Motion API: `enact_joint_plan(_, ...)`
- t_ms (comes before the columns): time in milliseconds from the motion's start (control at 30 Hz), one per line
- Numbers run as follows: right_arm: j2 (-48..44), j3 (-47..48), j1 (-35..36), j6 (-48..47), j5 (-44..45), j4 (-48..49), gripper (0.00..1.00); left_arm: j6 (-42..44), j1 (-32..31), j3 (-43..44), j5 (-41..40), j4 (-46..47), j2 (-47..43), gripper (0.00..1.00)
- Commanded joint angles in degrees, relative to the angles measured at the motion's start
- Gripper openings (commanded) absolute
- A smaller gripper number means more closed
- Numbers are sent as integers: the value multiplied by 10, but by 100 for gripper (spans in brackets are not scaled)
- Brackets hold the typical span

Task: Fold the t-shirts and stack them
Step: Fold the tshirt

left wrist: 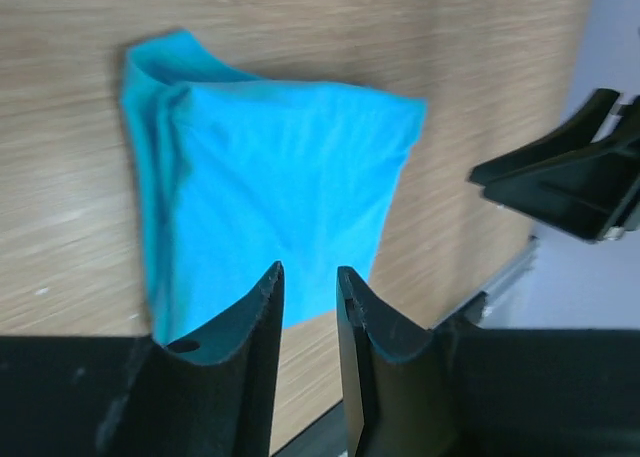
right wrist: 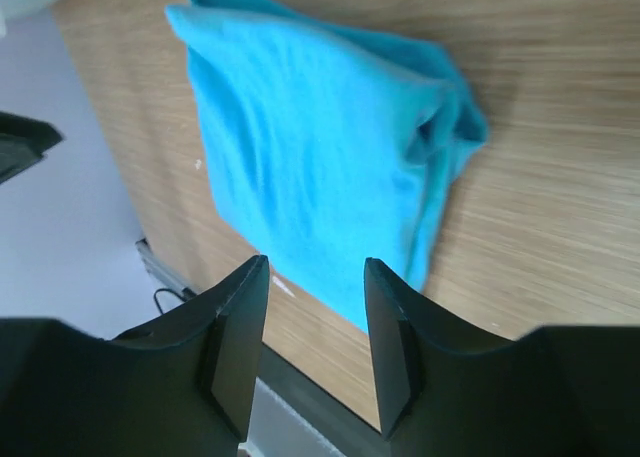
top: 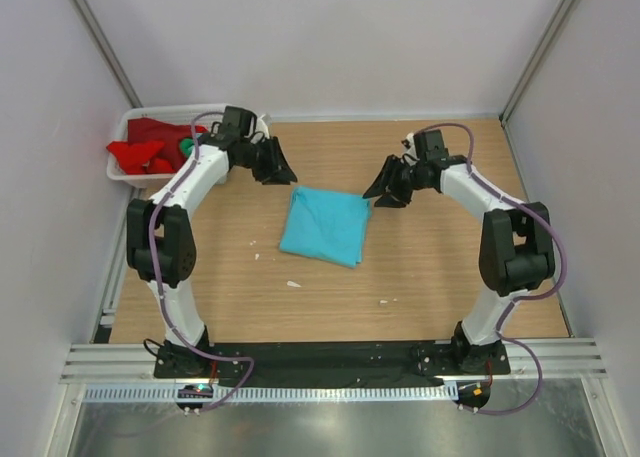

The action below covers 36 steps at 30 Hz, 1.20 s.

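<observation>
1. At the table's 10 o'clock corner in the top view sits a white plastic basket (top: pixel 128 177). A crumpled red t-shirt (top: pixel 143 153) fills it and spills over its left rim.
2. Beside the red t-shirt, at its 3 o'clock, is a scrap of green cloth (top: pixel 186 147). It may be another shirt, but the left arm hides most of it.
3. The left gripper (top: pixel 279 171) (left wrist: pixel 308 282) hangs over bare wood at 11 o'clock from the folded shirt. Its fingers are parted by a narrow gap with nothing between them.
4. A turquoise t-shirt (top: pixel 325 225) (left wrist: pixel 270 187) (right wrist: pixel 320 167) lies near the middle of the wooden table (top: pixel 430 267). It is folded into a rough square and rests flat, with no gripper touching it.
5. The right gripper (top: pixel 386 190) (right wrist: pixel 312 277) hovers at 2 o'clock from that shirt, just off its corner. Its fingers are spread wider than the left's and hold nothing.
</observation>
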Motion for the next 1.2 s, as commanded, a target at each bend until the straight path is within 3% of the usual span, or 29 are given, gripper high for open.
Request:
enact_joint_plan(0, -4, -58, 27, 67, -60, 153, 48, -69, -10, -89, 135, 176, -5, 28)
enact_joint_plan(67, 17, -69, 33, 107, -81, 227, 38, -83, -14, -107, 149, 235, 15, 27)
enact_joint_plan(100, 30, -76, 35, 117, -90, 253, 24, -88, -18, -104, 150, 240, 28, 27)
enact_joint_plan(133, 41, -76, 36, 137, -104, 291, 20, -92, -18, -97, 157, 256, 43, 27)
enact_joint_plan(267, 94, -66, 36, 151, -112, 343, 16, -120, -18, -70, 169, 269, 109, 23)
enact_joint_plan(500, 163, -61, 14, 170, -121, 396, 15, -112, -34, -133, 143, 273, 57, 25)
enact_joint_plan(633, 188, -55, -10, 165, -127, 398, 15, -97, -37, -223, 128, 264, -5, 25)
enact_joint_plan(800, 207, -16, -22, 152, -127, 366, 18, -47, -37, -265, 106, 209, -67, 25)
enact_joint_plan(933, 173, 40, -7, 108, -105, 270, 21, -27, -37, -284, 91, 185, -106, 26)
enact_joint_plan(1000, 155, 82, 14, 94, -90, 241, 30, -26, -36, -293, 89, 186, -110, 26)
enact_joint_plan(1167, 172, 155, 74, 116, -84, 240, 33, -31, -34, -327, 90, 206, -103, 25)
